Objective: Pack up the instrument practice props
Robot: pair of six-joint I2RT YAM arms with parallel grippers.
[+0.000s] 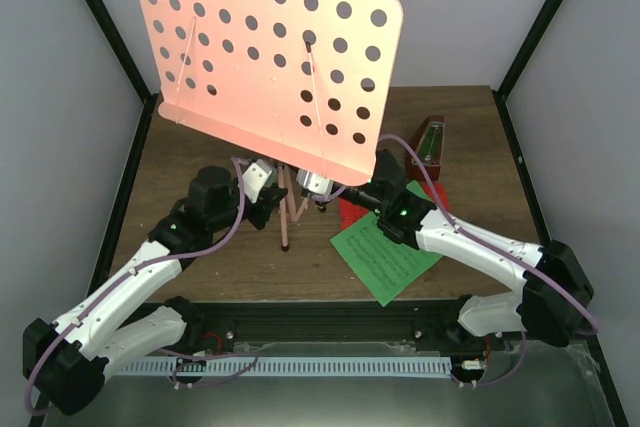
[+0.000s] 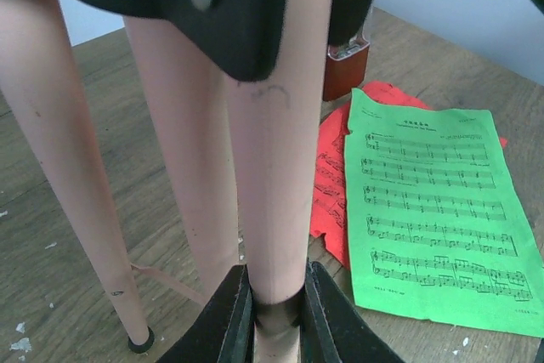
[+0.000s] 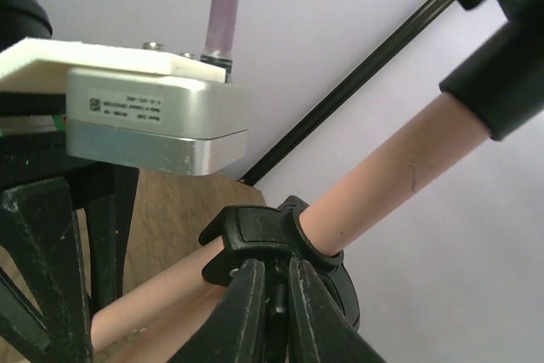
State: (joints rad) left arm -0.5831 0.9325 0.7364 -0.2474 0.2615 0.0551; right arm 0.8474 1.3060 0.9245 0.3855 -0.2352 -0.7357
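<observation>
While left fingers (image 2: pixel 225 322) and right fingers (image 3: pixel 242 312) pinch the pink hole-dotted tripod music stand (image 1: pixel 270 57), one uneven pull could tip it.

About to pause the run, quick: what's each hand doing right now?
Left hand: closed on a pink music stand tube.
Right hand: closed on the stand's black collar.

walls (image 1: pixel 60 97): plain pale grey | table (image 1: pixel 470 147): dark brown wood | corner posts (image 1: pixel 105 27): black
</observation>
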